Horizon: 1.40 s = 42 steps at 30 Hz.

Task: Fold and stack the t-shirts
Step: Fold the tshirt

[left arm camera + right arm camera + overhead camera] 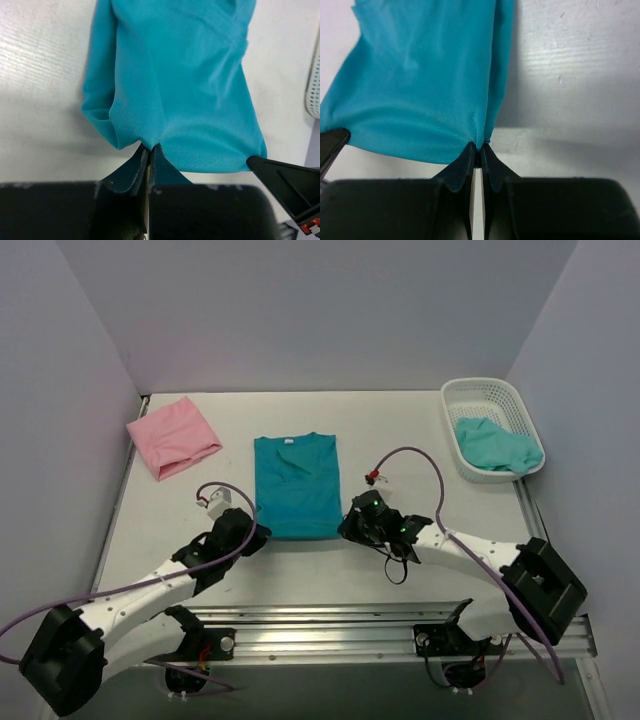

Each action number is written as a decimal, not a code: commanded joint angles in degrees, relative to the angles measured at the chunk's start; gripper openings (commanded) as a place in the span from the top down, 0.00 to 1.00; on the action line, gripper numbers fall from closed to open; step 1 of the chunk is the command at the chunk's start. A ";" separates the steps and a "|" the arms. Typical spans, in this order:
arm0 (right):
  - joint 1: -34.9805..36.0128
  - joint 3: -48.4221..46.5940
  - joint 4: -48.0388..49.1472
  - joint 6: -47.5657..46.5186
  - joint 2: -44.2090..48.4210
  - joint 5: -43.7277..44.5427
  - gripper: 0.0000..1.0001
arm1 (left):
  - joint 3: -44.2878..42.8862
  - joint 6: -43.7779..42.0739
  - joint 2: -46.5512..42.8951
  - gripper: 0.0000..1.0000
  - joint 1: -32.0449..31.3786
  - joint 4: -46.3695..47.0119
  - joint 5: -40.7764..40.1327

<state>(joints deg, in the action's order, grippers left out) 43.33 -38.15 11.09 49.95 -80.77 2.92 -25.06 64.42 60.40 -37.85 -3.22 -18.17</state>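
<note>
- My left gripper (pixel 150 151) was pinched tight on the near left corner of the deep teal t-shirt (pixel 296 485), with the hem bunched into my closed tips.
- My right gripper (pixel 479 150) was clamped the same way on the near right corner of that hem.
- The teal shirt lay in the middle of the table (pixel 400 575) as a narrow rectangle. Its collar pointed at the far wall and its hem was nearest my bases.
- Each wrist view caught the tip of my other gripper at the opposite end of the hem.
- The pale pink t-shirt (pixel 173 436) sat folded at the far left, well apart from the teal one.
- The aqua-green t-shirt (pixel 497 445) lay crumpled inside the white lattice basket (pixel 481 389) at the far right.
- A purple cable (pixel 425 458) looped up from my right arm, arching over the table between the teal shirt and the basket.
</note>
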 commanded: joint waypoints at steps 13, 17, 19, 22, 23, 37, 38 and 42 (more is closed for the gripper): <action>3.60 -10.26 -21.98 -1.34 9.95 15.44 1.00 | -17.97 -9.40 -5.77 0.97 -1.62 -20.07 -4.15; 2.81 -18.87 -23.13 -4.60 3.62 17.38 1.00 | -26.25 -13.70 3.39 0.96 -0.65 -18.40 -4.24; 1.67 -24.67 -24.18 -6.61 -1.04 17.12 1.00 | -30.28 -14.58 8.23 0.97 0.05 -17.43 -3.72; -0.44 -31.86 -25.41 -8.20 -6.93 16.51 1.00 | -33.64 -15.82 13.33 0.97 1.37 -15.76 -3.54; -1.40 -33.64 -25.85 -9.34 -8.16 16.59 1.00 | -35.65 -16.17 14.38 0.97 1.81 -15.67 -3.27; -6.77 -48.50 -27.53 -12.95 -22.75 13.70 1.00 | -40.33 -19.25 23.18 0.98 12.18 -11.55 3.32; -7.03 -49.64 -27.53 -13.04 -24.94 13.35 1.00 | -40.59 -19.42 23.79 0.98 13.31 -11.28 3.84; -10.19 -64.78 -27.53 -14.27 -36.35 12.20 1.00 | -45.15 -20.91 31.86 0.92 17.53 -9.08 6.30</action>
<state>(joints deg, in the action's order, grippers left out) 36.56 -92.75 -15.46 38.11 -110.04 13.50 -65.47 46.22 87.37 -24.01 -15.97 -12.69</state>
